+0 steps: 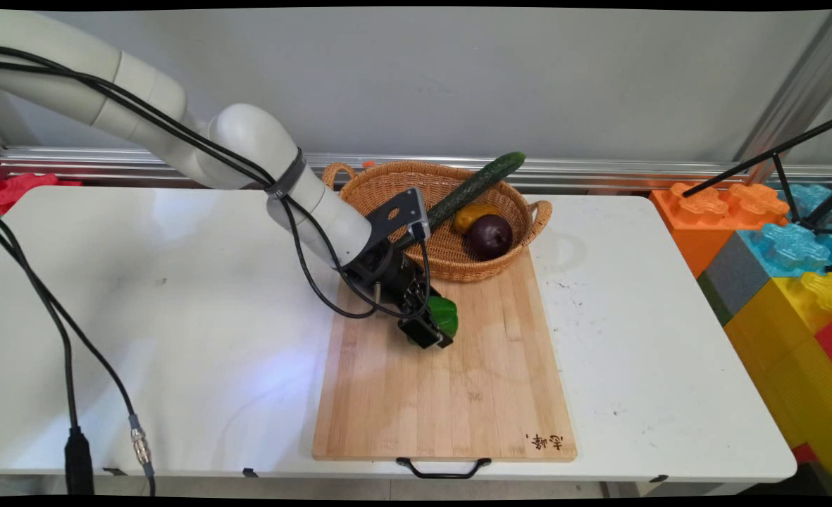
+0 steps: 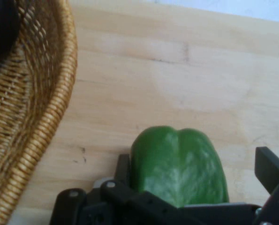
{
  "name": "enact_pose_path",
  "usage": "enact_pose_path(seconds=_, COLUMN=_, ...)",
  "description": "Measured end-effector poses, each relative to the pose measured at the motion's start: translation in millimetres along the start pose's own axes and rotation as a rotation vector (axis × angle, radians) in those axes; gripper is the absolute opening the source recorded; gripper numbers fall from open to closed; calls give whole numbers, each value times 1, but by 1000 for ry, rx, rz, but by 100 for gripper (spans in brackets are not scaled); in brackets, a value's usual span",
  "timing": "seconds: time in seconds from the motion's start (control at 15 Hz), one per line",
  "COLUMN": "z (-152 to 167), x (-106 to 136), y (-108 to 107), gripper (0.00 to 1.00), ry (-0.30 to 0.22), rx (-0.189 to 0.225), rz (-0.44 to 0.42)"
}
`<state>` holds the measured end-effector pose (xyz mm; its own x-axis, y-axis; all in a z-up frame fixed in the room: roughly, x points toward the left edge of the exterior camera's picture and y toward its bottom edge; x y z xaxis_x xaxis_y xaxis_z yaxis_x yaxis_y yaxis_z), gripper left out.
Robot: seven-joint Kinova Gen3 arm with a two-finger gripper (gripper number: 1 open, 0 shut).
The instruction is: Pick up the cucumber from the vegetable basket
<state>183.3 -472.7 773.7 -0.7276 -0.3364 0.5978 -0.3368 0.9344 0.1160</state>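
Right now my gripper (image 2: 191, 185) straddles the green pepper (image 2: 179, 166) on the cutting board (image 1: 458, 394), fingers spread, right one clear of it. Glossy, rounded skin; I'd expect it to squirt out on an off-centre squeeze and roll toward the basket (image 1: 500, 264).

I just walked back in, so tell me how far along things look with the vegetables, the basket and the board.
Already in the woven wicker basket: a long green cucumber, a yellow vegetable and a round dark purple one. In hand: the black gripper straddles a green bell pepper on the bamboo cutting board, one finger clear of it. Left: only that pepper lies outside the basket.
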Motion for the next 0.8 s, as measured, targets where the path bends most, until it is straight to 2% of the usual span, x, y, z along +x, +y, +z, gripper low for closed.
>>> enact_pose_path(seconds=0.33, z=-22, x=12, y=3, gripper=100, ry=-2, rx=32, rz=72)
enact_pose_path(seconds=0.53, z=-38, x=17, y=4, gripper=100, ry=-12, rx=55, rz=97)
enact_pose_path(seconds=0.8, z=-60, x=24, y=7, gripper=100, ry=-23, rx=65, rz=104)
